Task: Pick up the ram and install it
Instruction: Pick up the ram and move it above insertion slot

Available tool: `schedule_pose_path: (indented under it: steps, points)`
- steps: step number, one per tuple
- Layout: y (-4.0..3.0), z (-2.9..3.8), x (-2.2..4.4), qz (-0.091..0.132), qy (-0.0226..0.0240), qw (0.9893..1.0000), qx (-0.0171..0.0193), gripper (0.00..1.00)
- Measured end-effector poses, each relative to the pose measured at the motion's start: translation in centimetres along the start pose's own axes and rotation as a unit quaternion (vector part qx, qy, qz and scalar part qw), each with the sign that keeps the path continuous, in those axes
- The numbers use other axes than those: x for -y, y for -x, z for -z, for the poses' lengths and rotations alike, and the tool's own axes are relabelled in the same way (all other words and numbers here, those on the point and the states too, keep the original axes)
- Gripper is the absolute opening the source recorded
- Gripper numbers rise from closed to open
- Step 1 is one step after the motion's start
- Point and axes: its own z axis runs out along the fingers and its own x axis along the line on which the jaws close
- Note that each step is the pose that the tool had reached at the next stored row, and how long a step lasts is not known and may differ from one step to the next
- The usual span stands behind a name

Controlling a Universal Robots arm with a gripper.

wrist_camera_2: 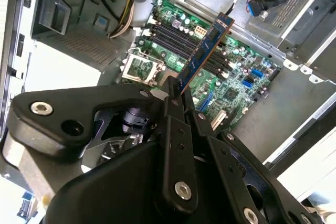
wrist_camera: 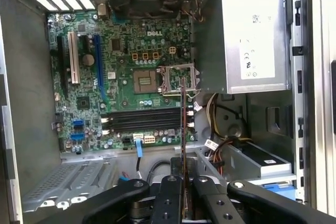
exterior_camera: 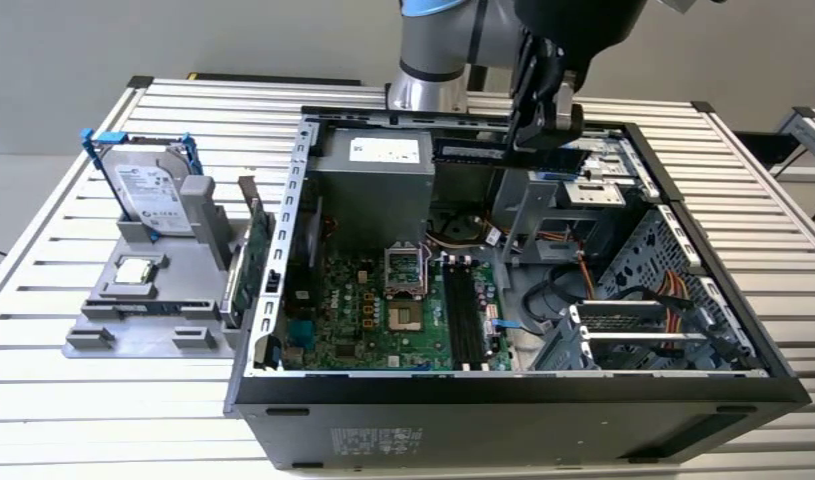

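Gripper (wrist_camera_2: 176, 92) clenched on ram (wrist_camera_2: 202, 56), stick hanging over open computer case (exterior_camera: 514, 400), above motherboard (wrist_camera: 121, 40), well apart from black memory slots (wrist_camera: 142, 120).

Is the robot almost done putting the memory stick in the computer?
About halfway. Done: the ram has been picked up, and the gripper is shut on it. In hand: the gripper holds it in the air over the open computer case. Left: the ram is not in yet, and the black memory slots look empty.
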Motion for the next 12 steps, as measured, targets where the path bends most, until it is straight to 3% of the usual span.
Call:
schedule_pose_path:
  steps: [12]
  points:
    - [0.69, -0.09, 0.52, -0.005, -0.0005, 1.0, 0.0001, 0.0]
